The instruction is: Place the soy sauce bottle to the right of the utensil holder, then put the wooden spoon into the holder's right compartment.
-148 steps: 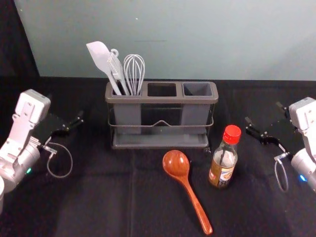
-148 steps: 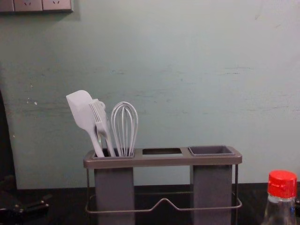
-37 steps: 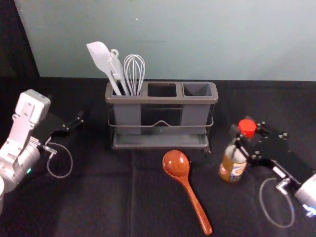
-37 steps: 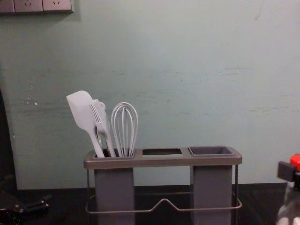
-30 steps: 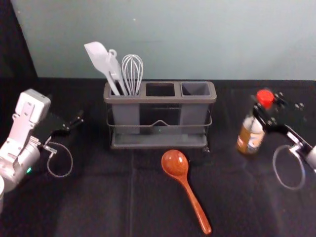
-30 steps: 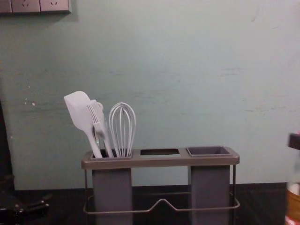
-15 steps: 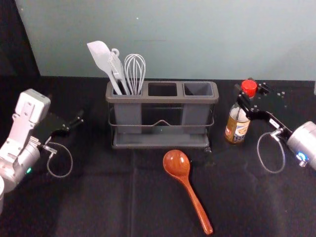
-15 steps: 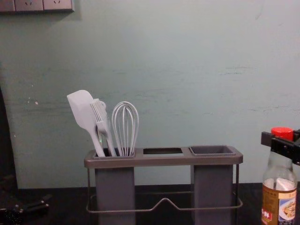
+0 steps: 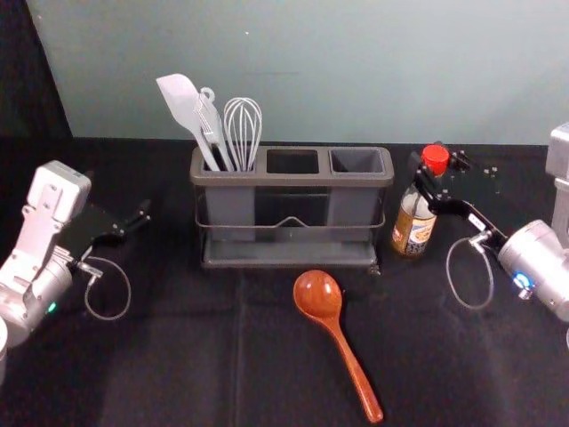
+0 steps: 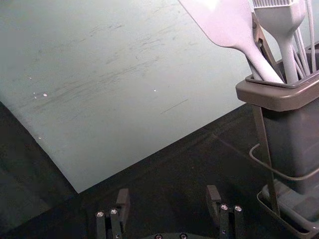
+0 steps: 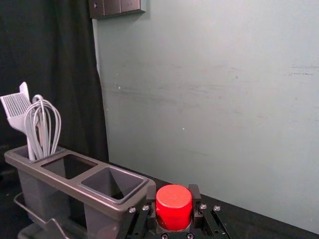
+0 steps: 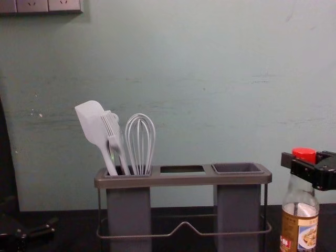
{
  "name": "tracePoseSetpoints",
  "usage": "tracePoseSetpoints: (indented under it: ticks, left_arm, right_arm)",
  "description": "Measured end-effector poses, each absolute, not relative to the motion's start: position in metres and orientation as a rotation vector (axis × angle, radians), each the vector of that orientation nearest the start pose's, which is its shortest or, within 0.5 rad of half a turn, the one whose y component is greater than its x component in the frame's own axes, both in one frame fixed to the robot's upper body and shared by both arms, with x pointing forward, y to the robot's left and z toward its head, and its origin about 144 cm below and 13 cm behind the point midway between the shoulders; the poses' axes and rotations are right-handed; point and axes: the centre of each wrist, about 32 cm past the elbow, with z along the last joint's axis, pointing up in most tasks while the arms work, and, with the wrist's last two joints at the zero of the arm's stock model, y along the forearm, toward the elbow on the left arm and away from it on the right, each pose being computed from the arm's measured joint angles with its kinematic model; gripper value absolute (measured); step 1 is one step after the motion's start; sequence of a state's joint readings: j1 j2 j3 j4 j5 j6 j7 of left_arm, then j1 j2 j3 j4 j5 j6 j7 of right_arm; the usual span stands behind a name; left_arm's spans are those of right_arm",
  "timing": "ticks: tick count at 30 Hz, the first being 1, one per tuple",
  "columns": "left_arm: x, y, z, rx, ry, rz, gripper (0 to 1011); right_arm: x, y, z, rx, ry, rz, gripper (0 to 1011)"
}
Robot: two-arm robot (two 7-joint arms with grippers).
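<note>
A pale grey-green wall [image 9: 356, 71] is rising behind a black cloth surface [image 9: 160, 365]. On the cloth a grey-brown utensil holder [image 9: 289, 180] is standing upright, with three openings in a row and a wire rail across its front. The right arm is reaching in from the right side, and its right gripper [image 9: 437, 164] is clamping the bottle at the neck and cap, one finger on each side. The left arm is waiting at the left side, well apart from the holder; its left gripper [image 9: 120, 197] is keeping its fingers apart, with nothing between them.

The wooden spoon [image 9: 336, 327] is lying in front of the holder, glossy and reddish brown; its round bowl is pointing toward the holder and its long, slim handle is slanting toward the robot and rightward. The soy sauce bottle [image 9: 416, 222] is being held just to the right of the holder, upright in the chest view. Its clear glass is narrowing to a slim neck, and its golden-brown label is showing a pictured dish beside a red patch with white characters. Its base is off the cloth.

A white spatula [image 9: 184, 105], a whisk [image 9: 242, 129] and a brush [image 12: 112, 128] are leaning in the left compartment. Smallest, the bright red cap [image 11: 173, 204] is topping the bottle.
</note>
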State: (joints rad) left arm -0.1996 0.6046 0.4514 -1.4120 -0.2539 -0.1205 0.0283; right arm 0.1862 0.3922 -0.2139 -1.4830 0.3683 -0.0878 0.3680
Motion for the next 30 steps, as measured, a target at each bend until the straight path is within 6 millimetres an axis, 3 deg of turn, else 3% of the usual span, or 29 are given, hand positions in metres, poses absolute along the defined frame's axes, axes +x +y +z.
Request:
tracePoseSetpoints:
  ticks: [26,30]
  left_arm:
    - [0.489,0.31,1.14,0.304,-0.285,1.248,1005]
    - [0.489,0.31,1.14,0.304,-0.285,1.248,1005]
  right_arm:
    - [0.516,-0.279,1.167,0.056,-0.104,-1.048,392]
    - [0.516,-0.278,1.167,0.06,-0.103,-1.048,514]
